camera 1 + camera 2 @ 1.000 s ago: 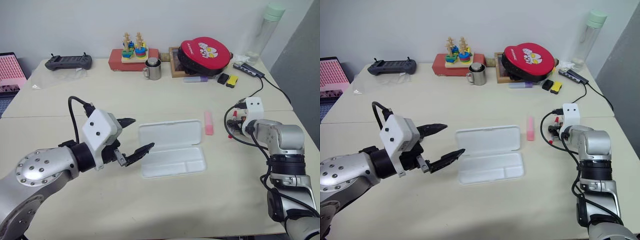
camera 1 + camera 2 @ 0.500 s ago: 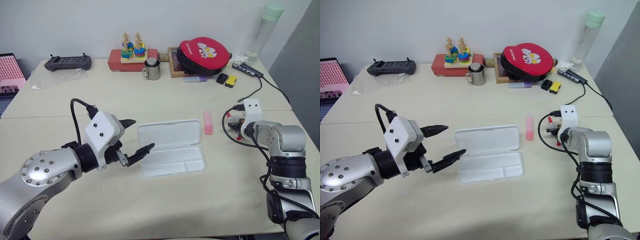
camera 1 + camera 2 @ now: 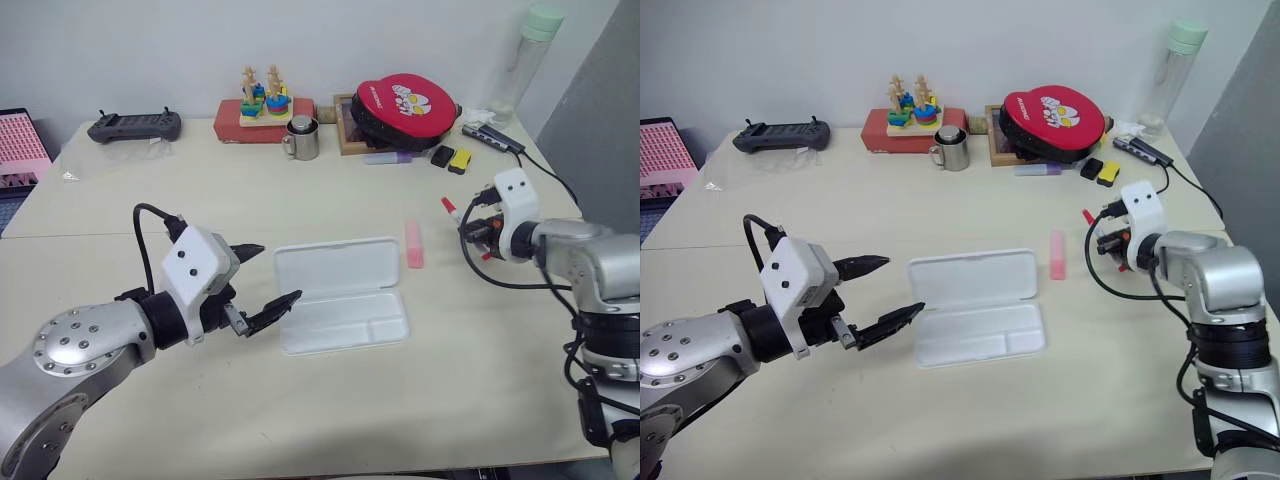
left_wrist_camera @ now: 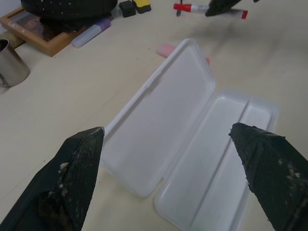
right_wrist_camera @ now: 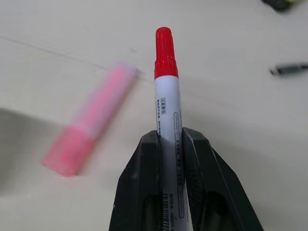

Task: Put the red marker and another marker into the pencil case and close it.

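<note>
The right tool (image 5: 171, 144) pinches the red marker (image 5: 166, 91) above the table (image 3: 450, 380). The left tool (image 3: 262, 279) is spread wide beside the open pencil case (image 3: 340, 295).

The desk (image 3: 330, 400) is bare all along its near edge. The open pencil case (image 3: 340, 295) sits mid-desk with the left claw (image 3: 262, 275) spread wide just beside its left end, so that side is blocked. The pink highlighter (image 3: 414, 244) lies in the gap toward the right edge.
</note>
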Motion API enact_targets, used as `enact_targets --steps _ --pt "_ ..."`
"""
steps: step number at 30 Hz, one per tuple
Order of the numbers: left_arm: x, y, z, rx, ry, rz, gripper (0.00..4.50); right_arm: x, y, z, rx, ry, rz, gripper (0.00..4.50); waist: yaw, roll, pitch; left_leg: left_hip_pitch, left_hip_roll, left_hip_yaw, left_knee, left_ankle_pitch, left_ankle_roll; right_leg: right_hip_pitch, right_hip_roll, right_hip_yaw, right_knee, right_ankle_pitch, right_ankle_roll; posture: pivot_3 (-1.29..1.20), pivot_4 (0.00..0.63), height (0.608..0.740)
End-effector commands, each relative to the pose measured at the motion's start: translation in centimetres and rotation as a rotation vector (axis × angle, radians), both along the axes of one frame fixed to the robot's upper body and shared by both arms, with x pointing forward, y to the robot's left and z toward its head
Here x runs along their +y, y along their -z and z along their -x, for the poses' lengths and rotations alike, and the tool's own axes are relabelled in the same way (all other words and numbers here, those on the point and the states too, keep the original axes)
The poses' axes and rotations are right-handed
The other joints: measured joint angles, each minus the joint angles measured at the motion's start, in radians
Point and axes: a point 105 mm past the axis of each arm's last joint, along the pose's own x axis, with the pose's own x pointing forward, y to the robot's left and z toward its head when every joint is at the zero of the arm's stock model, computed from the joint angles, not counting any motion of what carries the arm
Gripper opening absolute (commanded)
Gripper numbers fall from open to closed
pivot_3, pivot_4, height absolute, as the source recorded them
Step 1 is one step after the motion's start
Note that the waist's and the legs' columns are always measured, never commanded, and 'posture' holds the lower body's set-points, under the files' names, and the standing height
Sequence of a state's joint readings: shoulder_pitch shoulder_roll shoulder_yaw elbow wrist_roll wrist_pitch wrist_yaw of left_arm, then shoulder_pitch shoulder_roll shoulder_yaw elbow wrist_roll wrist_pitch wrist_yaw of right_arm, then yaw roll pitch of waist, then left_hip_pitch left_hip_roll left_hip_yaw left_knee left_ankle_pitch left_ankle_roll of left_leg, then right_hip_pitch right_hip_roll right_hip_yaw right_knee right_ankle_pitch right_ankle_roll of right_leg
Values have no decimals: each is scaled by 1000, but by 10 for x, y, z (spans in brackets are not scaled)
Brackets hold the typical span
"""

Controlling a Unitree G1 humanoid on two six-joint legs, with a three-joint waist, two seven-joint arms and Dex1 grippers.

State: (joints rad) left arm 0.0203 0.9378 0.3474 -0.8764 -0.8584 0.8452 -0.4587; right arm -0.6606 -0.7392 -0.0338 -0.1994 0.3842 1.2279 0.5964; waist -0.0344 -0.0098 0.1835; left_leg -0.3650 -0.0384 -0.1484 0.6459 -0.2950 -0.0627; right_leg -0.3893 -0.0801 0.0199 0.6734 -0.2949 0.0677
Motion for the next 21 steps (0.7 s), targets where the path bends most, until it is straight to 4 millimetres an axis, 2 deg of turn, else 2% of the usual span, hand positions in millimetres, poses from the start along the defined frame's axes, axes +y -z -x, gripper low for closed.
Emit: enact_targets --steps 1,6,10,12,15,21 --pt "1 -6 4 -38 7 -6 4500 29 -35 31 -67 -321 -10 266 3 -1 0 0 0 0 0 0 0 0 0 0 0 0 0 0 150 740" --pt "5 -3 1 -29 3 -11 4500 58 -29 75 -39 -672 -31 266 5 -3 0 0 0 -1 0 0 0 2 0 -1 -1 0 0 0 150 740" --pt "7 -4 -2 -27 3 -13 4500 71 -27 96 -47 -847 -40 266 3 -3 0 0 0 -1 1 0 0 2 0 -1 -1 0 0 0 150 740" --pt "8 -3 -3 -23 3 -14 4500 79 -22 100 -48 -908 -23 266 3 -3 0 0 0 -1 1 0 0 2 0 -1 0 0 0 0 150 740" --pt "9 -2 -7 -17 12 -25 4500 98 0 100 -34 -992 29 266 1 -4 0 2 0 -1 1 0 0 2 0 -2 0 0 0 0 150 740" --pt "16 -3 -8 0 42 -84 4500 123 29 89 1 -1010 13 266 3 -6 1 1 1 -2 1 1 -2 1 1 -2 1 0 0 0 150 740"
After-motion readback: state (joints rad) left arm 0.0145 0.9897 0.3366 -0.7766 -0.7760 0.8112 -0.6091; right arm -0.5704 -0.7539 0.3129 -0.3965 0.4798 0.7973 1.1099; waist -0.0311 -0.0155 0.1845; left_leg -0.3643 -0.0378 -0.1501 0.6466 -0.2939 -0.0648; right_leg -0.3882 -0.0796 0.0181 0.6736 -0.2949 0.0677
